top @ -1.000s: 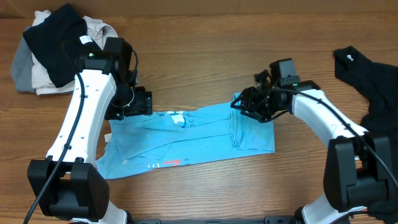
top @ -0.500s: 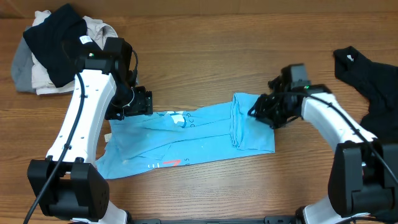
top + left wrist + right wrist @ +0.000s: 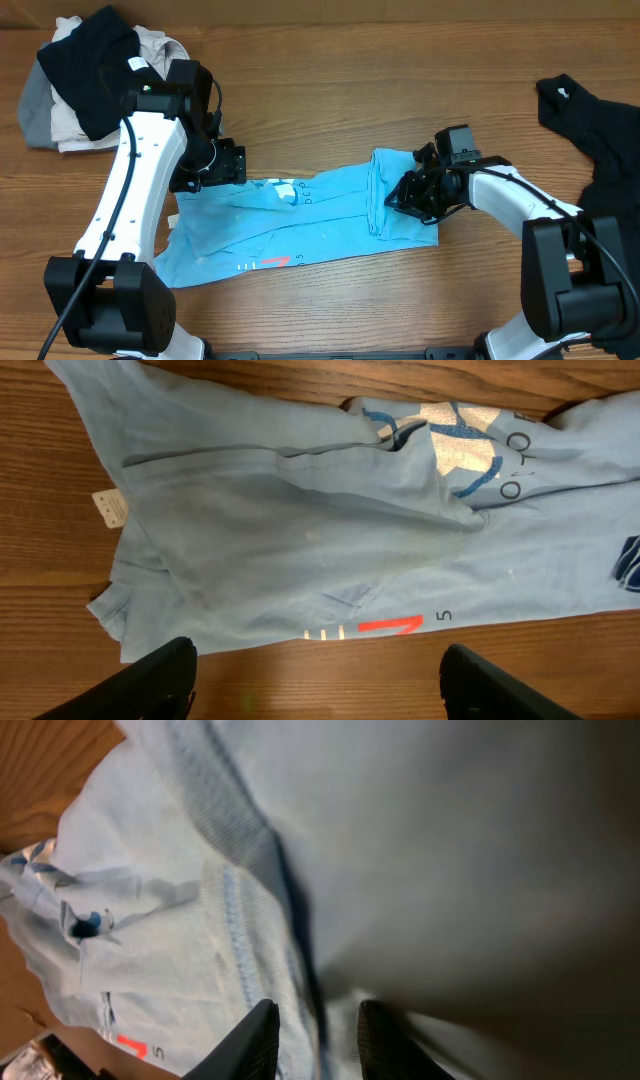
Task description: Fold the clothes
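Note:
The light blue T-shirt lies crumpled across the middle of the table, its right end folded over. Dark lettering and a red mark show on it. My left gripper hovers over the shirt's upper left part; its jaws stand wide apart over bare wood with nothing between them. My right gripper is down on the folded right end, and in the right wrist view its fingers stand part open at a ridge of the blue cloth. A black shirt lies at the far right.
A heap of black, beige and grey garments sits at the back left corner. A small white label sticks out at the blue shirt's edge. Bare wooden tabletop lies behind and in front of the shirt.
My right gripper swung out to the right, then came back left and down onto the shirt's folded end, its jaws narrowing on the cloth. The left arm has stayed put.

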Controlling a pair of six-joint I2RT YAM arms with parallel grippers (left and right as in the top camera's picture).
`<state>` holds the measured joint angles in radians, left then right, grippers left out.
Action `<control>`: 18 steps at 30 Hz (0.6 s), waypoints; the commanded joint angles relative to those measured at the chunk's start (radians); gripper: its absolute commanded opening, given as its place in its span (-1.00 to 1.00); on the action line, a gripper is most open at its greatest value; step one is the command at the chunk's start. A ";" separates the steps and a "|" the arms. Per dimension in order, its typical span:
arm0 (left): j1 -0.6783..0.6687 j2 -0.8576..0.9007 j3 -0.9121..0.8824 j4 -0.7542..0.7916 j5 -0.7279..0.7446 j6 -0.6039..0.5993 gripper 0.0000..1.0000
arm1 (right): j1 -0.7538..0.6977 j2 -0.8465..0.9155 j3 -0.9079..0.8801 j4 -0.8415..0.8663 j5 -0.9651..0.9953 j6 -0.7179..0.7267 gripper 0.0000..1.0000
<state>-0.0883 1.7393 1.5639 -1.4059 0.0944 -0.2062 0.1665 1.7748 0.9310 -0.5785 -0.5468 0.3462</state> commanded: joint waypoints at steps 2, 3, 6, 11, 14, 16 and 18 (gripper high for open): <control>-0.004 0.001 0.000 0.003 0.014 0.001 0.63 | 0.018 0.010 -0.013 0.002 -0.031 -0.002 -0.45; -0.004 0.001 0.000 0.003 0.014 0.001 0.63 | 0.018 0.010 -0.013 -0.002 -0.031 -0.002 -0.49; -0.004 0.001 0.000 0.004 0.014 0.001 0.64 | 0.018 0.010 -0.014 -0.010 -0.032 -0.002 -0.49; -0.004 0.001 0.000 0.005 0.014 0.001 0.64 | 0.037 0.010 -0.013 -0.008 -0.049 -0.016 -0.54; -0.004 0.001 0.000 0.006 0.014 0.001 0.65 | 0.069 0.010 -0.013 0.015 -0.077 -0.039 -0.53; -0.004 0.001 0.000 0.006 0.014 0.001 0.67 | 0.096 0.010 -0.014 0.025 -0.076 -0.035 -0.53; -0.004 0.001 0.000 0.005 0.014 0.000 0.66 | 0.128 0.010 -0.014 0.029 -0.076 -0.032 -0.52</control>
<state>-0.0883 1.7393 1.5639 -1.4021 0.0944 -0.2062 0.2558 1.7767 0.9272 -0.5583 -0.5968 0.3283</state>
